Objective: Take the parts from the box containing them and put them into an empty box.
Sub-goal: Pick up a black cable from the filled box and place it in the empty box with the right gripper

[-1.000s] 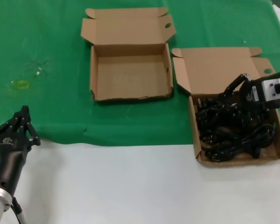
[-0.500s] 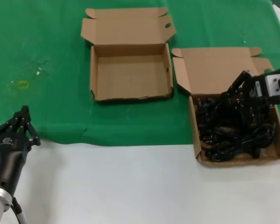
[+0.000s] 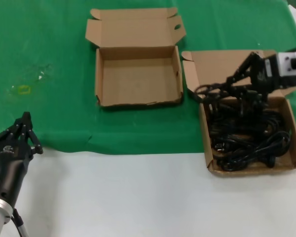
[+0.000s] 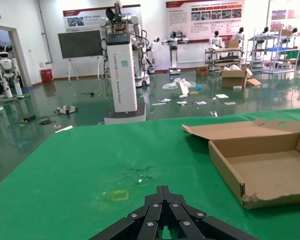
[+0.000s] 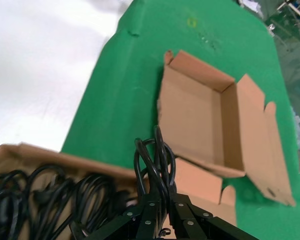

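Note:
The squarish carton (image 3: 222, 66) at the right holds a pile of black cables (image 3: 246, 140). My right gripper (image 3: 230, 82) is shut on a looped black cable (image 3: 208, 91) and holds it above that carton's left wall, with strands trailing into the pile. In the right wrist view the loops (image 5: 152, 160) stick out past the gripper (image 5: 162, 194). The wide shallow carton (image 3: 138, 79) stands empty at the left of it, also seen in the right wrist view (image 5: 190, 120). My left gripper (image 3: 24, 124) is shut and empty, parked at the near left.
Green cloth (image 3: 49, 44) covers the far half of the table and white surface (image 3: 138, 197) the near half. A small yellow mark (image 3: 23, 89) lies on the cloth at the left. A gap of cloth separates the two cartons.
My right gripper has risen and moved left, away from me, pulling a looped cable up out of the pile. The left arm has not moved.

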